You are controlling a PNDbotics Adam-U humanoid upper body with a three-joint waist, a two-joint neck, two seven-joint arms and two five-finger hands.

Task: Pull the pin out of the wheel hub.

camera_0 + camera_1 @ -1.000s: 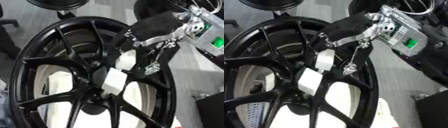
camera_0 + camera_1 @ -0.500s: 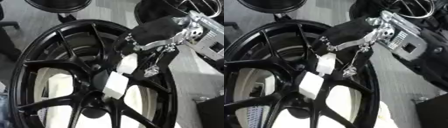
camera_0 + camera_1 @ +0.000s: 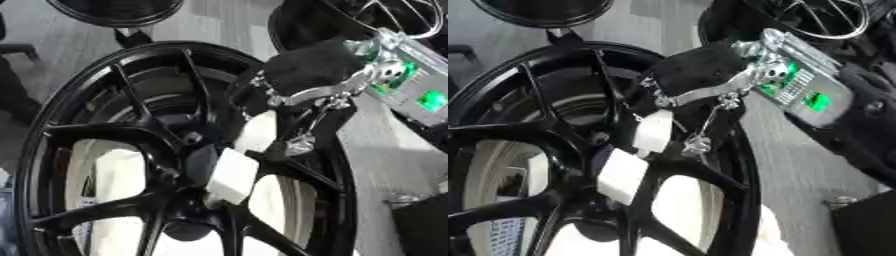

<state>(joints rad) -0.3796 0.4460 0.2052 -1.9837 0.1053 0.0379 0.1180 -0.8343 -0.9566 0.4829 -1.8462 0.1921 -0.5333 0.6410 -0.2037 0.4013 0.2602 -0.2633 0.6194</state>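
— Black alloy wheel hub (image 3: 131,150), spoked and glossy, fills the view; where is the hand?

— The right hand (image 3: 702,70), black-padded with silver linkages, reaches in from the upper right, its white-tipped fingers (image 3: 654,132) extended down toward the hub's centre. Over the last second it has stayed about where it was over the spokes.

— Holding the pin?

— I cannot make out a pin. A white block (image 3: 232,175) sits just below the fingertips, at the hub's middle; whether the fingers close on anything there, I cannot tell.

— So?

— My judgement: the reach is nearly finished, the pull not yet begun. The left hand is out of view.
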